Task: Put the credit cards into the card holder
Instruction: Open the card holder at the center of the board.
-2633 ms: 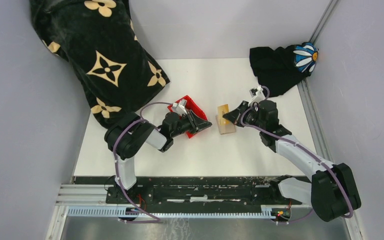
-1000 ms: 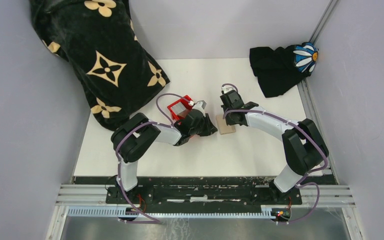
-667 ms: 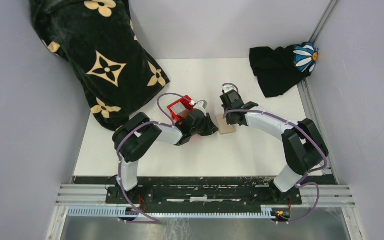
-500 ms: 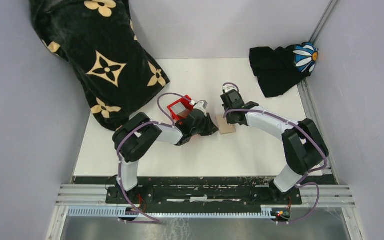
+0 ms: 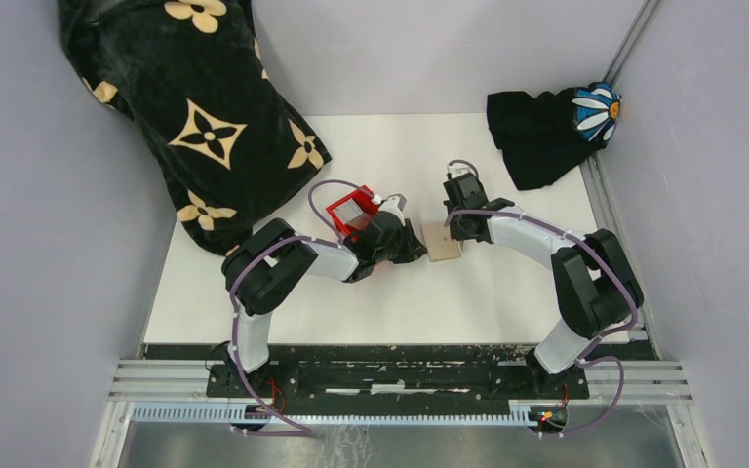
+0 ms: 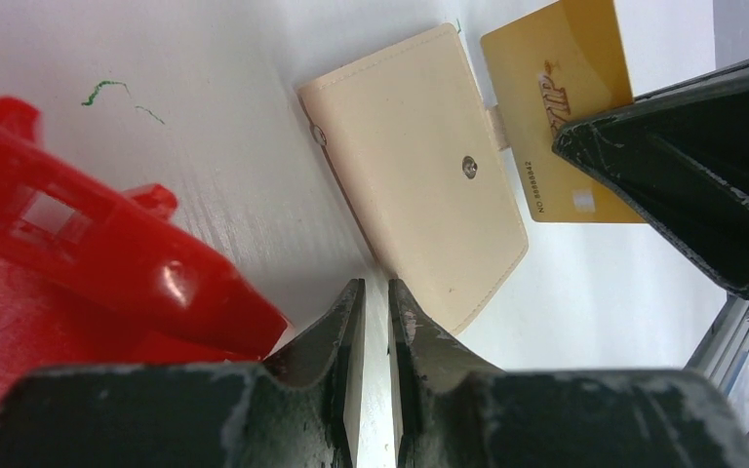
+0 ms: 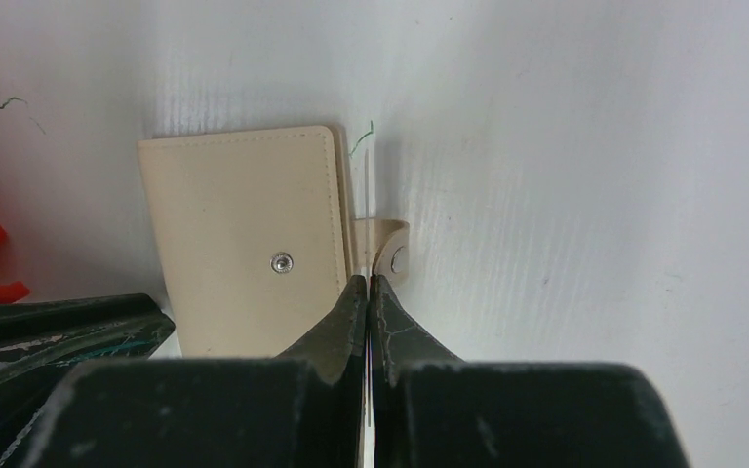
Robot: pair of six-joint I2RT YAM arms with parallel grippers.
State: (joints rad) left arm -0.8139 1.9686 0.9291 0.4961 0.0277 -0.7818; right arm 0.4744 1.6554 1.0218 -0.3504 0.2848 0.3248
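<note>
Right gripper (image 7: 368, 281) clamps a gold credit card (image 6: 561, 107) beside the card holder (image 7: 244, 224) — left gripper (image 6: 371, 288): cannot tell.

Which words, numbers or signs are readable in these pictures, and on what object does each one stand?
"NO" and then a row of digits too small to read surely: on the gold card.
The script logo on the same card: too blurred to read.
The green pen marks on the table: scribbles, no letters.
</note>
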